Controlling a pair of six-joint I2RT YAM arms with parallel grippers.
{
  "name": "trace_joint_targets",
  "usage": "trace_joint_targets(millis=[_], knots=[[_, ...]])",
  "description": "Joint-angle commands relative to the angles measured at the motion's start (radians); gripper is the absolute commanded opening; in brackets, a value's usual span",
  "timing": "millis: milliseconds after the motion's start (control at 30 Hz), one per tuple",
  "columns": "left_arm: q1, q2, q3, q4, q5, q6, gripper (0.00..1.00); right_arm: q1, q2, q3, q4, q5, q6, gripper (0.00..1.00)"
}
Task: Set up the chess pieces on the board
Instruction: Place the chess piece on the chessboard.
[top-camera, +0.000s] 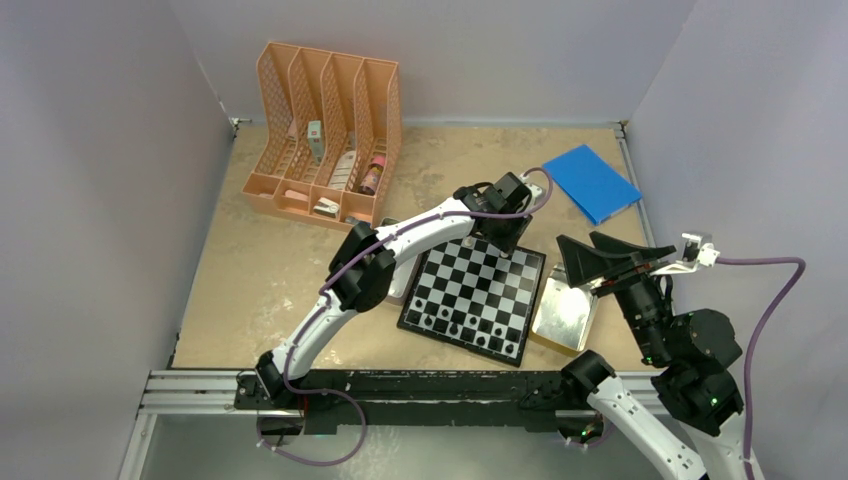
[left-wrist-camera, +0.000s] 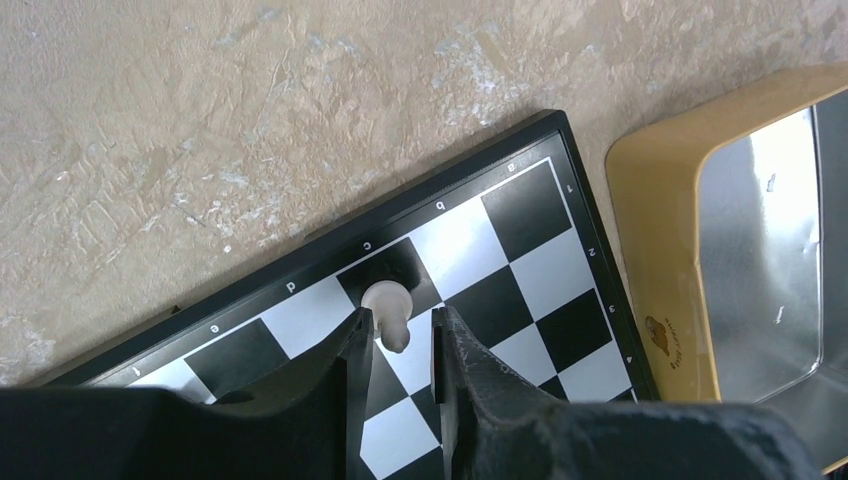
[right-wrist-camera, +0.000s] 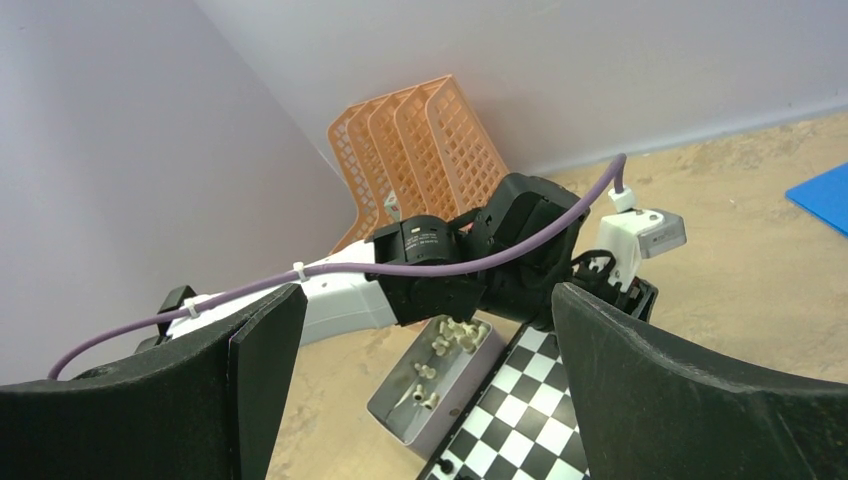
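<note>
The board (top-camera: 490, 282) lies at the table's middle, with several black chess pieces (top-camera: 455, 325) along its near rows. My left gripper (top-camera: 510, 250) hangs over the board's far edge. In the left wrist view the board (left-wrist-camera: 520, 205) shows its lettered rim, and a white bishop (left-wrist-camera: 388, 305) stands on the dark square by the letter c. The left gripper (left-wrist-camera: 400, 322) straddles the bishop: the left finger touches it, and a gap shows at the right finger. My right gripper (top-camera: 612, 262) is wide open and empty, raised above the right tin.
A metal tin (right-wrist-camera: 440, 375) with several white pieces lies left of the board, under the left arm. A shiny tin (top-camera: 565, 315) with a yellow rim (left-wrist-camera: 650, 250) lies right of the board. An orange file rack (top-camera: 325, 135) stands at the back left, and a blue pad (top-camera: 590, 182) lies at the back right.
</note>
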Motion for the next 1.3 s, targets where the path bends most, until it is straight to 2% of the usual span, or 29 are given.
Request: trace_joint_targets(millis=[0, 567, 867, 1100, 1267], knots=[[0.001, -0.049, 0.003, 0.056, 0.030, -0.002, 0.28, 0.007, -0.011, -0.001, 0.033, 0.001, -0.010, 0.95], [0.001, -0.043, 0.002, 0.067, 0.021, -0.012, 0.27, 0.008, -0.015, 0.001, 0.023, 0.004, -0.007, 0.95], [0.002, -0.110, 0.011, 0.090, -0.006, -0.035, 0.32, 0.008, 0.009, 0.002, 0.026, 0.004, -0.023, 0.95], [0.022, -0.257, -0.109, 0.100, -0.073, -0.049, 0.35, 0.008, 0.033, 0.002, 0.055, 0.001, -0.020, 0.95], [0.070, -0.419, -0.291, 0.117, -0.083, -0.075, 0.36, 0.007, 0.072, -0.020, 0.083, -0.024, -0.021, 0.95]])
